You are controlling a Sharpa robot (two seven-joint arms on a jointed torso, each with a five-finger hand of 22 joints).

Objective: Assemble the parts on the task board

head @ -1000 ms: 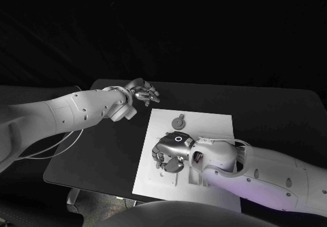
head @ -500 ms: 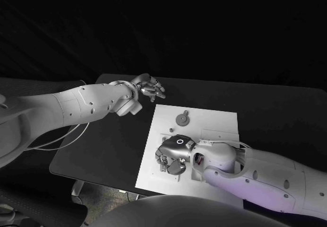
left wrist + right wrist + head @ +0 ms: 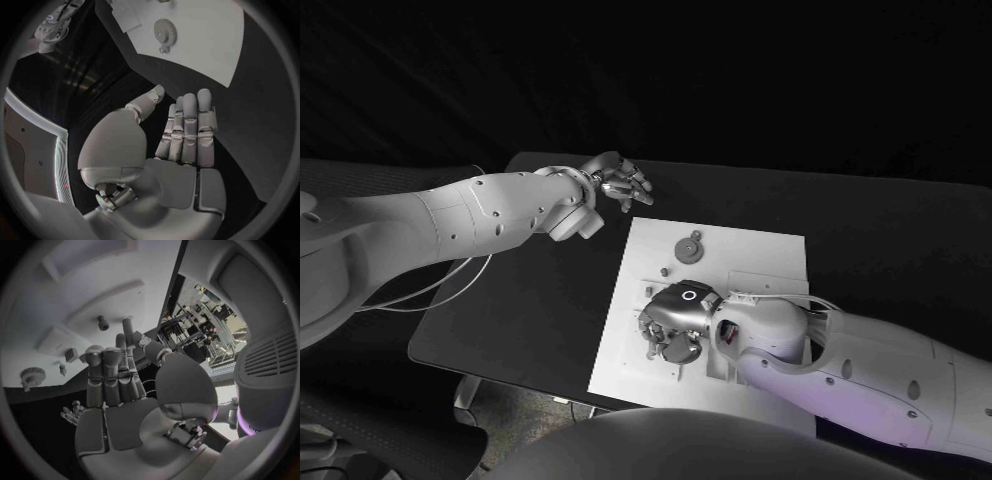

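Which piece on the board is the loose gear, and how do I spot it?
Find the white rectangular task board mid-table. Near its far edge lies a small grey toothed gear disc, apart from both robot hands. Unlike the low blocks nearby, it is round with a short stub.

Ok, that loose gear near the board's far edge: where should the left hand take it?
The gear lies flat on the task board, a small tab sticking out at one side. Probably best from above, fingers pinching across the toothed rim. The left hand hovers open just beyond that edge.
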